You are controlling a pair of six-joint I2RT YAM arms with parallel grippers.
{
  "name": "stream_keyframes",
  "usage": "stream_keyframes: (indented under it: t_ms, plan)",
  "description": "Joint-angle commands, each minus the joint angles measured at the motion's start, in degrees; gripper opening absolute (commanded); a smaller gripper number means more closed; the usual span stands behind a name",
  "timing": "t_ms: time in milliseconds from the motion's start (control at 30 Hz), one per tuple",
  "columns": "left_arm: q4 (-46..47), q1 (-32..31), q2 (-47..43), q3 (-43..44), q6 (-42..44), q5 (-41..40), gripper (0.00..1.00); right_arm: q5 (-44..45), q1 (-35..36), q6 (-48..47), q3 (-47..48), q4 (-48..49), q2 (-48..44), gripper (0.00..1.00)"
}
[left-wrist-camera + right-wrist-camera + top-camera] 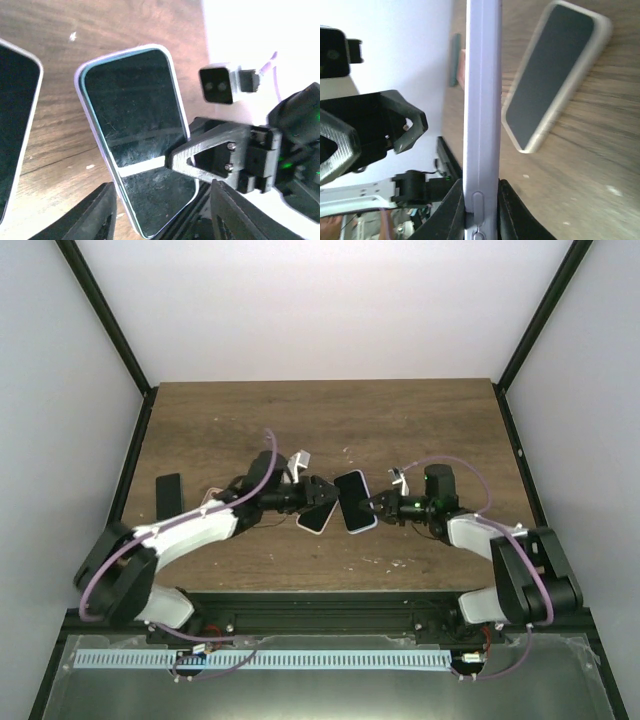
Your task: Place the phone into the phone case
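The right pincer (481, 206) was clamped on the phone (481, 100), one finger across the screen and one behind, near one end of its lavender rim, holding it tilted above the worktop (420, 430). The left pincer (162, 207) stood spread, its fingers (102, 212) on either side of the phone's near end without gripping it. The phone case (313, 520), pale-rimmed, lay flat on the worktop just beside the phone, below the left pincer.
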Motion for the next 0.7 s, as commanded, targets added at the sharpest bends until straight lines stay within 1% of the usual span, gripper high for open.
stream_keyframes:
  t_ms: [0,67,100,200,300,400,567,667]
  plan:
    - [0.5,1.9,-10.0,-4.1,-0.4,1.0,0.60,-9.9,0.7,9.5,1.0,12.4,-6.5,0.06]
    - [2.0,2.2,-13.9,-5.3,-0.7,2.1,0.70,-11.8,1.1,13.1,1.8,15.7,-9.0,0.06]
    - [2.6,2.3,-15.4,-5.5,-0.7,2.8,0.73,-12.6,1.7,14.3,2.4,16.8,-10.4,0.06]
    - [4.8,2.3,-18.4,-5.4,-1.2,5.0,0.78,-14.0,3.4,17.7,4.1,19.8,-12.9,0.06]
    - [11.0,2.4,-19.3,-5.9,-3.7,7.8,0.78,-15.0,5.0,22.6,5.1,24.3,-13.9,0.06]
    - [18.2,2.4,-19.5,-6.8,-6.3,10.5,0.73,-15.2,5.7,29.2,4.4,33.2,-14.5,0.06]
    - [31.9,2.3,-20.8,-11.3,-12.3,10.0,0.70,-15.0,6.3,35.5,2.9,40.2,-15.0,0.06]
    - [33.0,2.3,-20.8,-11.4,-12.5,9.9,0.67,-14.8,6.4,39.0,2.0,44.4,-15.2,0.06]
